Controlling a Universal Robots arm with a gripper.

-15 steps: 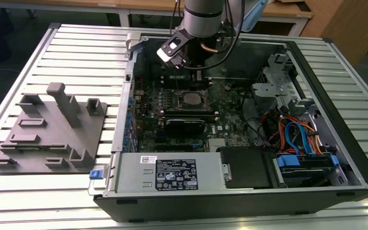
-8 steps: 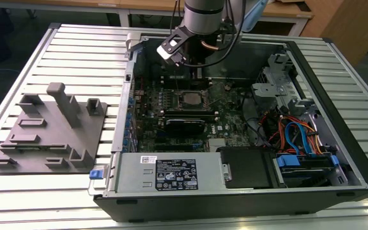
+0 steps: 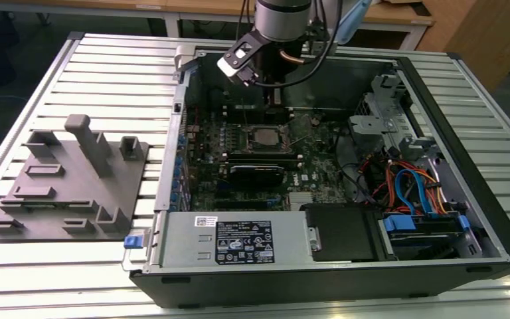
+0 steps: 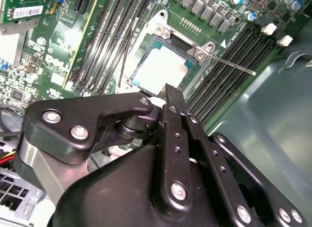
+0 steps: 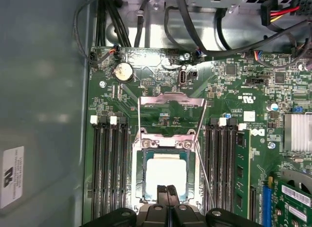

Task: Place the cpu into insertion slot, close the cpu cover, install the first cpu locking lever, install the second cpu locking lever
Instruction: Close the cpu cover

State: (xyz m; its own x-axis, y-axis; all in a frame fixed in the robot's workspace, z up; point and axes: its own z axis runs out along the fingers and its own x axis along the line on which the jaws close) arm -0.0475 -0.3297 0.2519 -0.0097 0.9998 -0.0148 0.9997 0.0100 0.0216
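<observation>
Tool (image 5: 167, 189) pinched together, cpu (image 5: 165, 172) just beside

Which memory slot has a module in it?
The outermost slot of the bank away from the case wall: a green module stands in it; the rest are bare black.

Robotics lab: slotted aluminium bench (image 3: 104, 73), opened computer case (image 3: 326, 282), grey fixture plate (image 3: 60, 207), wooden desks (image 3: 202, 8) behind.

A ribbed silver aluminium worktop (image 3: 78, 73) of long slats spans the exterior view. Behind it stand light wooden desks (image 3: 210, 8) over a dark floor (image 3: 95, 21). A tan wooden panel (image 3: 477, 30) rises at the exterior view's right.
</observation>
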